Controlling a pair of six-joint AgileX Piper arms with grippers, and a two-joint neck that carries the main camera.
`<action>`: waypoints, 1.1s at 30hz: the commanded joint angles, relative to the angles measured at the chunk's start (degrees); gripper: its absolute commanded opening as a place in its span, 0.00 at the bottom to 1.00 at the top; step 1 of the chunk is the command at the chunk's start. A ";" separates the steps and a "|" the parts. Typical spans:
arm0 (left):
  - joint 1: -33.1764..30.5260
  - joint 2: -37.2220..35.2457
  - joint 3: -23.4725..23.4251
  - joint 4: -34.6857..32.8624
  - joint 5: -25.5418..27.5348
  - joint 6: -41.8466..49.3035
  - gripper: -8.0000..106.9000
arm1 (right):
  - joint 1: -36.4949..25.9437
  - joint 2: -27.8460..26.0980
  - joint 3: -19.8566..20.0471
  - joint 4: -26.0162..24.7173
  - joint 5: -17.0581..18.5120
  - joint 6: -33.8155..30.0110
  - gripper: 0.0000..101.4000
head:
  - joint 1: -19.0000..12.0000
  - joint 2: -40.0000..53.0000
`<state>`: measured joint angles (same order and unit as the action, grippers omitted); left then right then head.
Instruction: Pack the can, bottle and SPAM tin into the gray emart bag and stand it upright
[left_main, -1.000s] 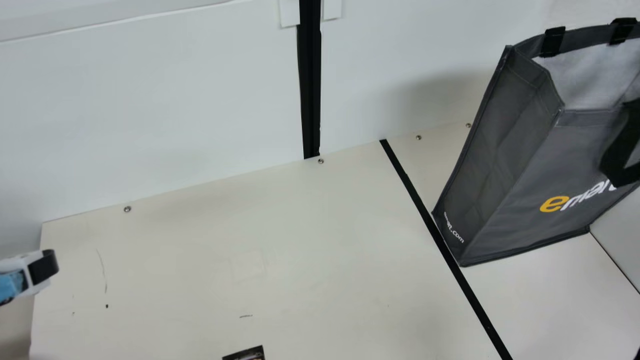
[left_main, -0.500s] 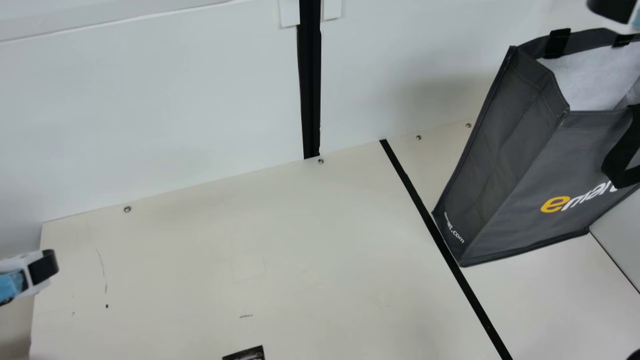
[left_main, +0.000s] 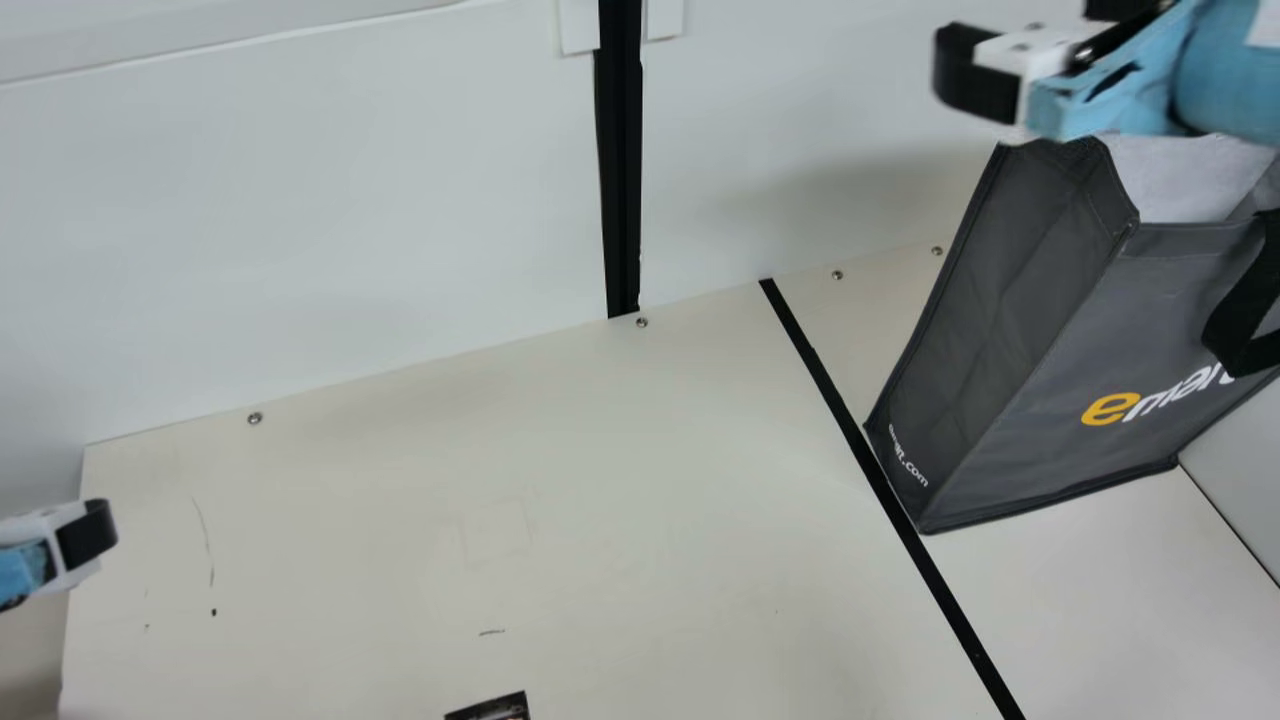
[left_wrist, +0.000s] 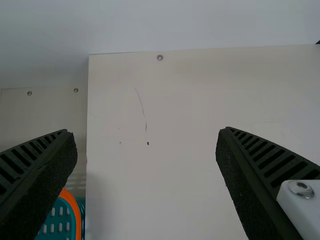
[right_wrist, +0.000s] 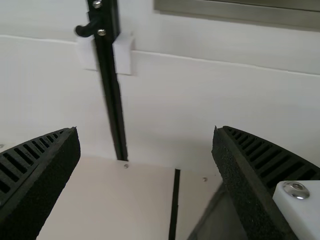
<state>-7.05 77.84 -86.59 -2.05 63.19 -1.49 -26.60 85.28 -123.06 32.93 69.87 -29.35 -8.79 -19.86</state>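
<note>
Nearest in the main view there is a dark printed object (left_main: 492, 708), cut by the bottom edge on the cream desk (left_main: 600, 520); I cannot tell what it is. At the left side of the same view is the left end effector (left_main: 85, 535). It is released: in the left wrist view its ribbed fingers (left_wrist: 35, 160) are wide apart, with nothing between them. Past the side edge of the desk, this wrist view also shows part of a teal basket (left_wrist: 59, 220) with an orange rim.

At the upper right of the main view is the right end effector (left_main: 975, 75), in front of the upper part of the bag; whether it touches the bag, I cannot tell. It is also released, and its two fingers (right_wrist: 37, 175) stand well apart in the right wrist view, with nothing held.

The gray emart bag (left_main: 1050, 360) stands on the desk at the main view's right, its mouth open upward and its pale lining visible. A black handle (left_main: 1240, 320) hangs over its printed side. The bottom edge of one narrow side runs just beside the black stripe (left_main: 840, 405). Farther away, behind the desk, rises the white wall (left_main: 350, 220) with a black vertical strut (left_main: 620, 180).
</note>
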 joint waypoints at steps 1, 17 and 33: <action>0.00 0.00 0.00 0.00 0.00 0.00 0.85 | 5.21 -0.28 0.93 -1.54 0.03 0.76 0.94 | -1.21 -0.14; 0.00 0.00 0.00 0.00 0.00 0.00 0.85 | 20.64 -3.58 13.80 -7.81 0.03 7.68 0.94 | -1.21 -0.14; 0.00 0.00 0.00 0.00 0.00 0.00 0.85 | 24.66 -6.39 29.28 -7.44 -1.59 8.93 0.94 | -1.21 -0.14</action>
<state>-7.05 77.84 -86.59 -2.05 63.19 -1.49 -1.91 78.92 -95.42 25.24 68.38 -20.07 -8.79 -19.86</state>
